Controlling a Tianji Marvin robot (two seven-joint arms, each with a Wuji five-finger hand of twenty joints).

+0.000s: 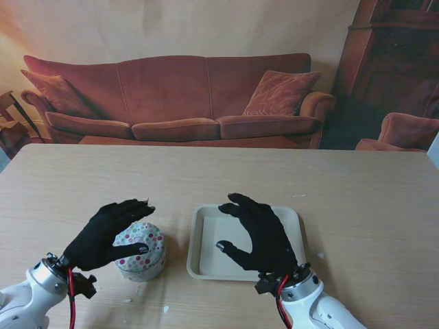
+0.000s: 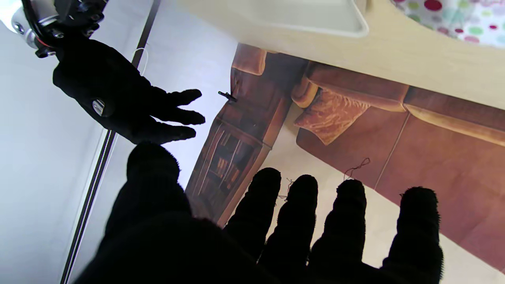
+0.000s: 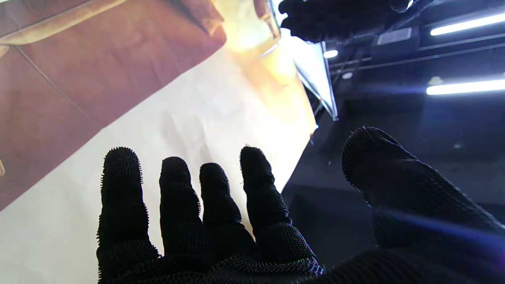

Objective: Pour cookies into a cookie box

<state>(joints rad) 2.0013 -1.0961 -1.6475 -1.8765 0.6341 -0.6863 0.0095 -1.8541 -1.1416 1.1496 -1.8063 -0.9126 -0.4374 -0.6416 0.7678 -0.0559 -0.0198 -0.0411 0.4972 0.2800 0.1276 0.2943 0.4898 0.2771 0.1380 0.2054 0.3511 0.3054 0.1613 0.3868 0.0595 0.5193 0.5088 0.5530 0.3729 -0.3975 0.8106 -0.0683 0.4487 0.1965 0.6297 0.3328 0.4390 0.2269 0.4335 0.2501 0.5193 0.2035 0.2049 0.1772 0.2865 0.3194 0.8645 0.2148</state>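
Observation:
A round tin with a polka-dot lid (image 1: 141,249) stands on the wooden table near me, left of centre; a part of that lid (image 2: 465,19) shows in the left wrist view. My left hand (image 1: 104,236) hovers over the tin, open, fingers spread toward it, holding nothing. A cream rectangular tray (image 1: 206,236) lies to the right of the tin and looks empty; its rim (image 2: 315,21) also appears in the left wrist view. My right hand (image 1: 257,236) hangs over the tray, open, with fingers apart. No cookies can be made out.
Small white crumbs (image 1: 164,309) lie on the table (image 1: 357,205) near its front edge and beside the tray. Behind the table hangs a backdrop picturing a red sofa (image 1: 178,103) and a dark cabinet (image 1: 391,62).

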